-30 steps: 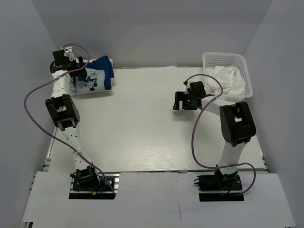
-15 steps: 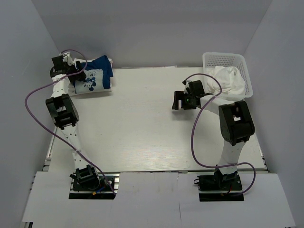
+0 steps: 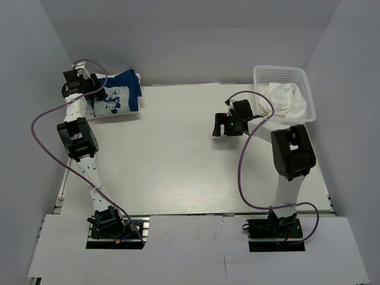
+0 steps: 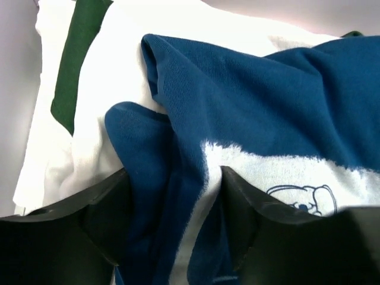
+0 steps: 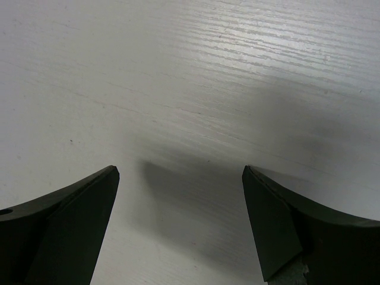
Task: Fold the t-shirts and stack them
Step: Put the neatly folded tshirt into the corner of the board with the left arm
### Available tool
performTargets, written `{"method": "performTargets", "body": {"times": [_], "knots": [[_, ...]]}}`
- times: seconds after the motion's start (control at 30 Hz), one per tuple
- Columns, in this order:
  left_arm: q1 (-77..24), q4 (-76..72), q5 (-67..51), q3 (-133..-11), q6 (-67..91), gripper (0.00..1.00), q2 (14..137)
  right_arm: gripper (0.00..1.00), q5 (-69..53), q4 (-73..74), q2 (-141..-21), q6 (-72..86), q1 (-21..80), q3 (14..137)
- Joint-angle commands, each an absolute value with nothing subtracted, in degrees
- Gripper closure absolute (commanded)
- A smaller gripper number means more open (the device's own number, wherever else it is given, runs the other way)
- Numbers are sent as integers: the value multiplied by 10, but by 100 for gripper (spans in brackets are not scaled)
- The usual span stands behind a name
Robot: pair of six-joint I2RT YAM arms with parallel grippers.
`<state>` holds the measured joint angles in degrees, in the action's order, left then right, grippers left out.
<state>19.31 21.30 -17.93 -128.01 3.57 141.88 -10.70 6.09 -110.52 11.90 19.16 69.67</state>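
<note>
My blue tee [image 4: 249, 101] has a white patch with a blue cartoon print. One strip [image 4: 74, 65] is dark green. The mesh basket [image 3: 279, 74] and its tees [image 3: 288, 101] are white, and the worktop [image 5: 178, 71] is white wood-grain. My left tool [image 4: 173, 173] and right tool [image 5: 179, 169] are black.

Plain pale grey walls [image 3: 190, 35] on three sides of a white wood-grain counter [image 3: 178, 154]. Soft, even light, with a dim shadow [image 5: 178, 190] on the boards directly under the right hand [image 5: 178, 171]. White panel [image 3: 190, 252] along the near edge.
</note>
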Motion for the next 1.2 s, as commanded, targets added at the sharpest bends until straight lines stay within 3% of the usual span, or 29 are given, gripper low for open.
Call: {"method": "performTargets", "body": {"times": [0.0,0.03,0.1,0.13,0.2,0.23,0.33,0.67,1.03,1.17], "knots": [[198,188,-199,-1300,45,34,1428,10,-108,69,-1115,122,194,716],[198,182,-206,-1300,45,42,1428,10,-106,69,-1120,123,194,722],[198,171,-211,-1300,45,47,1434,10,-109,73,-1121,124,194,726],[198,160,-217,-1294,50,60,1434,10,-108,75,-1124,125,195,729],[198,151,-222,-1294,55,73,1440,10,-109,74,-1128,127,196,730],[198,142,-231,-1294,62,86,1440,10,-109,76,-1133,126,196,735],[198,113,-256,-1288,69,100,1434,10,-110,76,-1136,129,197,742],[198,22,-290,-1278,106,100,1410,10,-122,73,-1144,130,199,751],[198,-9,-189,-1346,103,100,1467,10,-118,82,-1153,126,199,767],[198,-16,-184,-1384,117,93,1506,10,-115,99,-1148,121,200,774]]}}
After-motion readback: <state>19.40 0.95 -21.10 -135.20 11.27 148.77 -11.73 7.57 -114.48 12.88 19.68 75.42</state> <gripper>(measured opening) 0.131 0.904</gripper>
